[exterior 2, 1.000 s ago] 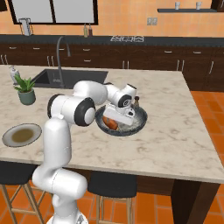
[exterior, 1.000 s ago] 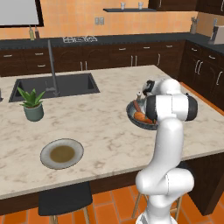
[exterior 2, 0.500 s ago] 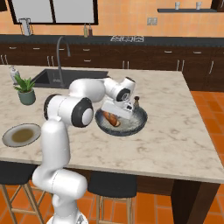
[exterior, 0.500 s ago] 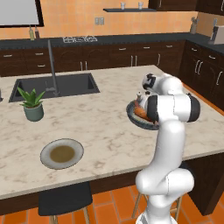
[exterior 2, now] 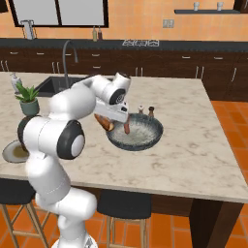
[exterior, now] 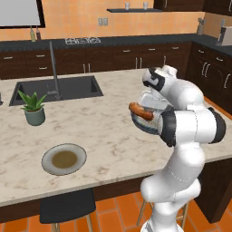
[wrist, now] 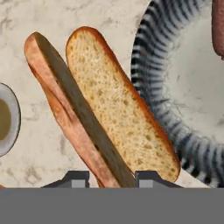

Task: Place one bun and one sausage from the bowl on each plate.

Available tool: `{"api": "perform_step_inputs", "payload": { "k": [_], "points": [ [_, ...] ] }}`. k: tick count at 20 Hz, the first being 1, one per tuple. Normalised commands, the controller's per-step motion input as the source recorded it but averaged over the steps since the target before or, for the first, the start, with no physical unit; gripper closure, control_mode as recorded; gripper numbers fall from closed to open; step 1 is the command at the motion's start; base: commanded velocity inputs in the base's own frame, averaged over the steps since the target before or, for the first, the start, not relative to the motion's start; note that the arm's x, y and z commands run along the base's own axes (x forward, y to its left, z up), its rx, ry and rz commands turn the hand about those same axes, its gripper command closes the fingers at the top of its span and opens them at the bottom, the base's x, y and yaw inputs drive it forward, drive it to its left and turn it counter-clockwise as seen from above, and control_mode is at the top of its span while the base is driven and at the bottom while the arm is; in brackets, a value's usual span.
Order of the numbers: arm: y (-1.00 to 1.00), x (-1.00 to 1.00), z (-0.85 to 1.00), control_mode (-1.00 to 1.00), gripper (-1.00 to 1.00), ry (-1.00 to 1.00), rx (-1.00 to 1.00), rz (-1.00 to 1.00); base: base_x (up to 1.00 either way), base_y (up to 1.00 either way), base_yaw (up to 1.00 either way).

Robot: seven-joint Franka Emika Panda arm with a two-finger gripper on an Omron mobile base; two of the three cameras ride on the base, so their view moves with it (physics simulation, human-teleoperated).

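The pincer (wrist: pixel 107 177) is clenched on a bun (wrist: pixel 100 109), its two dark tips flanking the bun's near end in the hand view. The bun is a long split roll: golden-brown crust outside, a pale, porous crumb on the open half, and a dark slit running the length between the two halves. It hangs above the marbled surface (exterior: pixel 104 131), just over the bowl's (exterior 2: pixel 138 138) left rim in the right base view.

The bowl is wide, shallow and dark blue-grey, with a ribbed, lighter speckled rim and a pale inside. It sits near the middle of the surface, toward its right edge in the left base view. A reddish-brown sausage (exterior 2: pixel 127 128) stands against the inside of the bowl beside the pincer.

The olive-brown plate (exterior: pixel 64 159), grey-rimmed, lies near the front edge of the surface, well apart from the bowl. A potted plant (exterior: pixel 32 108) stands by the sink (exterior: pixel 59 88) at the left. Two small shakers (exterior 2: pixel 146 111) stand just behind the bowl.
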Motion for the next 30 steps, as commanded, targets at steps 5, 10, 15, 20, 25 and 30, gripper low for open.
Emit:
{"api": "perform_step_inputs", "payload": {
  "k": [5, 10, 15, 20, 25, 30],
  "points": [
    [1.0, -0.86, 0.13, -1.0, 1.0, -0.19, -0.06, 0.0, 0.0, 0.0, 0.0],
    [1.0, -0.64, 0.01, -1.0, 1.0, -0.08, -0.08, 0.0, 0.0, 0.0, 0.0],
    [1.0, -0.29, 0.46, -1.0, 1.0, 0.13, -0.04, 0.0, 0.0, 0.0, 0.0],
    [1.0, -0.24, 0.45, -1.0, 1.0, 0.39, 0.0, 0.01, 0.0, 0.0, 0.0],
    [1.0, -0.07, -0.42, -1.0, 1.0, 0.16, 0.0, 0.0, 0.0, 0.0, 0.0],
    [1.0, 0.44, -0.5, -1.0, 1.0, 0.13, -0.03, -0.01, 0.0, 0.0, 0.0]
  ]
}}
